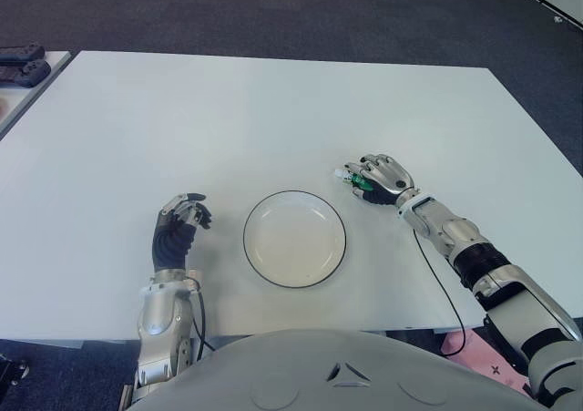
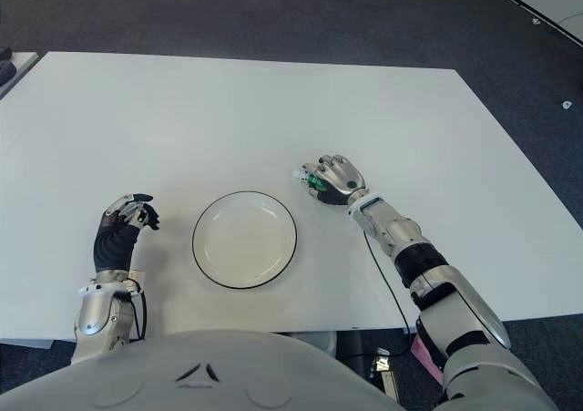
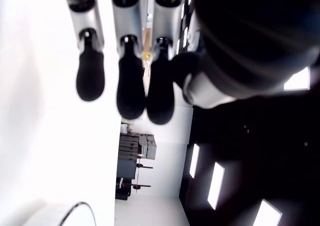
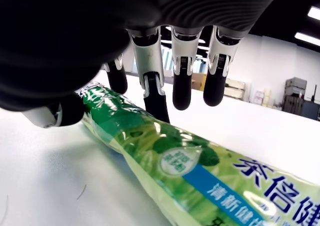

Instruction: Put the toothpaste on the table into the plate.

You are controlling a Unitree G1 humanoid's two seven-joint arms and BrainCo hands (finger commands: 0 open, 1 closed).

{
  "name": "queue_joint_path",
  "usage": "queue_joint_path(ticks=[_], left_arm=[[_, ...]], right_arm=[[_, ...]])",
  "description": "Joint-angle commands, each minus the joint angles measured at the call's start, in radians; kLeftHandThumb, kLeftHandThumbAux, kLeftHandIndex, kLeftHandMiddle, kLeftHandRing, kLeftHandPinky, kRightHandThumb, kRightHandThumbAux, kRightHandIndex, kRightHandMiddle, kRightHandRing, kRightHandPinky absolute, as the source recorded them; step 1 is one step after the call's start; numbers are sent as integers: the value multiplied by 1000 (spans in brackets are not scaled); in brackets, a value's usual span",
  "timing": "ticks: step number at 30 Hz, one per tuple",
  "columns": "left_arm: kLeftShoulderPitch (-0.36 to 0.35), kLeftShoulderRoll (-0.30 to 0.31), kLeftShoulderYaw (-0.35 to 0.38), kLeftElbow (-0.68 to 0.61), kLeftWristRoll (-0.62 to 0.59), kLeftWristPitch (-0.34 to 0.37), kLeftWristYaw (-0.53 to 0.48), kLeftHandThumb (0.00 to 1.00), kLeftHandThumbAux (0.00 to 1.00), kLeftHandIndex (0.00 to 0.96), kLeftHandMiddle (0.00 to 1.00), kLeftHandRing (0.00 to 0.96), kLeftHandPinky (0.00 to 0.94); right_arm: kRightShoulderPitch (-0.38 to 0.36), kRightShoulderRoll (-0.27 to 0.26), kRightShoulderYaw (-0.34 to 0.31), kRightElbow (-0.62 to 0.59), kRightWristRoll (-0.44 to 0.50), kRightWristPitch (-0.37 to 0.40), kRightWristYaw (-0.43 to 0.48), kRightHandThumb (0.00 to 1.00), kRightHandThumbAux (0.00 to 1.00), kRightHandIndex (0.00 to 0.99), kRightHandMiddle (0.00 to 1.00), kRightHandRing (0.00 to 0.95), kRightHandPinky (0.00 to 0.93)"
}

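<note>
Green-and-white toothpaste tube (image 4: pixel 200 176) with a blue band; white plate (image 1: pixel 294 238) rimmed black; white table (image 1: pixel 228 119).

The plate (image 1: pixel 294 239) is set on the table (image 1: pixel 273 119) near its front edge, flanked by the left hand (image 1: pixel 179 221) on its left and, to its right and slightly behind, the right hand (image 1: pixel 381 179) placed over the toothpaste (image 4: pixel 200 171).

Glossy green plastic toothpaste tube (image 4: pixel 190 171), shiny crinkly film. Smooth matt white table (image 1: pixel 228 119). Glazed-looking round white plate with black rim (image 1: pixel 294 239). Right robot hand (image 1: pixel 381 179): silvery metal, matt black rubbery fingertips (image 4: pixel 181 98).
</note>
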Motion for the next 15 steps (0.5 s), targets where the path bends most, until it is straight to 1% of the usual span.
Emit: queue_joint_path(ticks=[1, 3, 4, 6, 9, 10, 11, 12, 13, 15], left_arm=[[1, -2, -9, -1, 6, 3, 6, 705, 718, 439, 635, 637, 625], [0, -1, -9, 0, 6, 1, 5, 704, 718, 439, 633, 635, 623], [0, 0, -8, 2, 5, -2, 2, 704, 718, 439, 633, 635, 622], [-1, 2, -8, 4, 2, -4, -2, 704, 718, 439, 632, 634, 619], [-2, 5, -6, 7, -3, -1, -6, 703, 718, 439, 634, 633, 614], [-3, 6, -6, 8, -4, 0, -6, 703, 718, 439, 633, 632, 615], [-4, 6, -5, 9, -4, 1, -5, 703, 718, 439, 632, 632, 616], [-5, 6, -5, 10, -4, 1, -5, 703, 718, 438, 631, 631, 617], [-4, 6, -4, 10, -4, 1, -4, 703, 718, 438, 631, 631, 618], [-5, 6, -4, 12, -4, 0, -3, 703, 718, 438, 627, 630, 616]], right_arm=[[93, 8, 51, 94, 16, -38, 55, 727, 300, 168, 228, 267, 375], [91, 7, 53, 96, 26, -43, 50, 760, 317, 225, 265, 329, 436], [89, 7, 52, 98, 34, -51, 50, 765, 319, 233, 270, 338, 444], [88, 7, 48, 101, 55, -64, 53, 806, 336, 293, 316, 404, 493], [89, 5, 35, 93, 99, -84, 77, 838, 361, 438, 465, 526, 570], [89, 3, 31, 89, 111, -88, 86, 841, 422, 442, 463, 537, 572], [89, 1, 28, 84, 126, -90, 96, 845, 511, 448, 460, 553, 574], [89, 0, 26, 82, 136, -92, 103, 849, 568, 452, 457, 565, 577], [92, -1, 19, 73, 155, -91, 118, 850, 588, 454, 457, 570, 578], [96, -4, 11, 63, 178, -89, 136, 911, 626, 457, 452, 523, 581]])
